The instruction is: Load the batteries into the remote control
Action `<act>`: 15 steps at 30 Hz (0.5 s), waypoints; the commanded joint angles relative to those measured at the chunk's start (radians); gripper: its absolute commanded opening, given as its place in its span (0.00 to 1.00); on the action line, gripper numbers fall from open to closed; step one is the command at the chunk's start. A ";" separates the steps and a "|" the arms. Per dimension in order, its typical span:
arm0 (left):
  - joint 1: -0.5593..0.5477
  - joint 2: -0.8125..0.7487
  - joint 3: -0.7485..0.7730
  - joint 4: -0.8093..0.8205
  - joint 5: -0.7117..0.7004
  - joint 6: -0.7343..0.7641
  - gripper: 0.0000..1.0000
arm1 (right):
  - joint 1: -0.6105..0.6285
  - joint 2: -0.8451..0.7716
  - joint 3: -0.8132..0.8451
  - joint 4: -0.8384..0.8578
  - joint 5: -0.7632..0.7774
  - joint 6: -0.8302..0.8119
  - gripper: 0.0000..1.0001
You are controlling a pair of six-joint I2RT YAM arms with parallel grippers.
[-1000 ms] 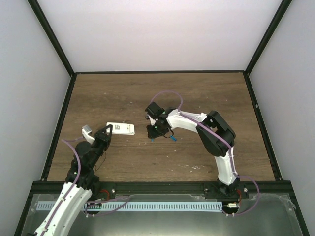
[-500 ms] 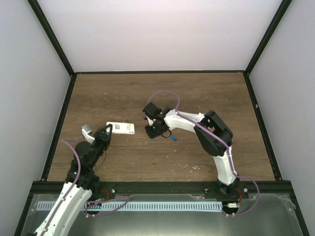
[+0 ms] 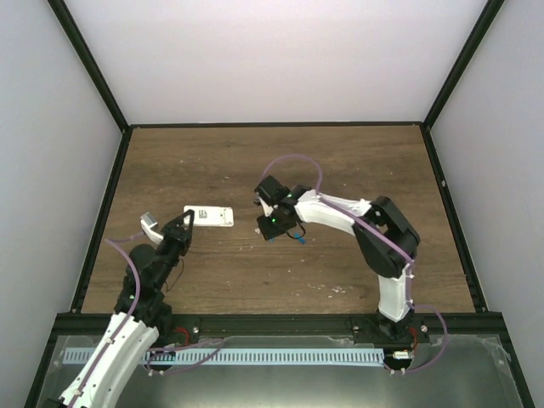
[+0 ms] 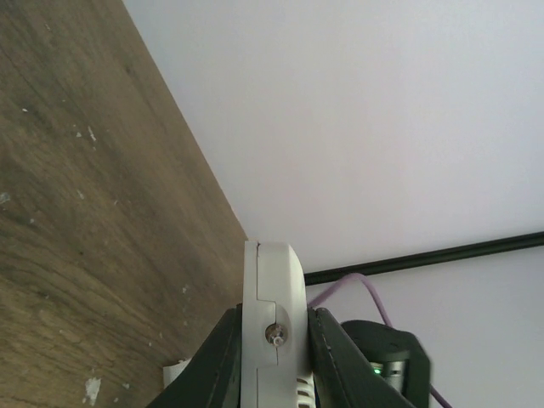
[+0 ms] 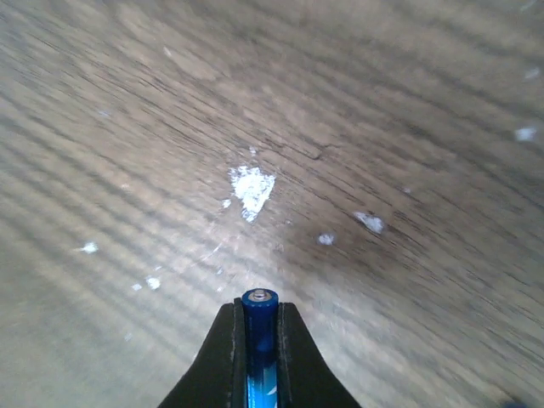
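Now the two dark fingers of the left arm [image 3: 182,227] are pinching the small flat white remote control [image 3: 210,218] by its left end. From above, the remote control is at the left side of the brown wooden table [image 3: 357,170], and its long side points to the right. It does not rest on the table but is held well above it.

In the left wrist view the remote control [image 4: 272,280] shows its thin edge. One dark finger [image 4: 219,361] presses on each side of it. A little round metal dot sits on that edge. Behind it are the pale wall and a black frame bar [image 4: 442,253].

The two dark fingers of the right arm [image 3: 270,223] are near the middle of the table. They are well to the right of the remote control and do not touch it. In the right wrist view these fingers [image 5: 223,357] are pinching a tiny bright blue battery [image 5: 258,340]. Its round metal end pokes out past the fingertips, above the wood. The wood under it has some white specks [image 5: 252,185].

A second tiny blue battery [image 3: 302,239] lies on the table just to the right of the right arm's fingers. Nothing holds it.
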 commanded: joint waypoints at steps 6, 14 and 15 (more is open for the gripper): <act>0.002 0.097 -0.003 0.230 0.015 -0.053 0.00 | -0.082 -0.355 0.014 0.130 -0.120 0.015 0.01; 0.000 0.222 0.010 0.442 0.029 -0.111 0.00 | -0.082 -0.450 0.048 0.255 -0.226 0.090 0.01; 0.000 0.236 0.010 0.460 0.026 -0.121 0.00 | -0.082 -0.451 0.044 0.273 -0.254 0.104 0.01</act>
